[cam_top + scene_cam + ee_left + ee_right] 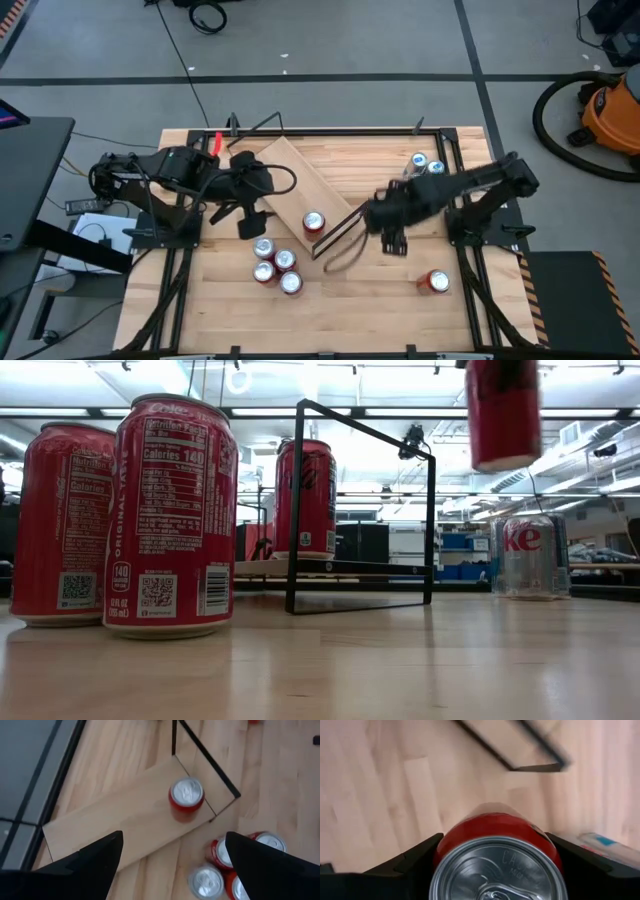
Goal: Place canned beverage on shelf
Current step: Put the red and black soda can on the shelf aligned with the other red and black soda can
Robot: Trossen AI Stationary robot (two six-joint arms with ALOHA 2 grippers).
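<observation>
The shelf (295, 180) is a light-wood plank with black wire end frames (360, 510), lying slantwise on the table; it also shows in the left wrist view (125, 815). One red can (314, 222) stands upright on the plank near its near end, also in the left wrist view (186, 797). My right gripper (392, 242) is shut on another red can (495, 845), right of the shelf's near end and above the table. My left gripper (173, 836) is open and empty, above the shelf's left side (248, 218). My right gripper pinches the red can's side wall (447, 840) between its two fingers (405, 865), one on each side, near the can's top end. The fingers come from above, pointing down. The can (505, 415) hangs upright, lifted clear of the table.
Several red cans (275, 265) stand in a cluster near the shelf's near end, large in the low view (170, 515). A lone red can (433, 282) stands at the near right. Two silver cans (427, 165) stand at the far right, one showing in the low view (528, 555).
</observation>
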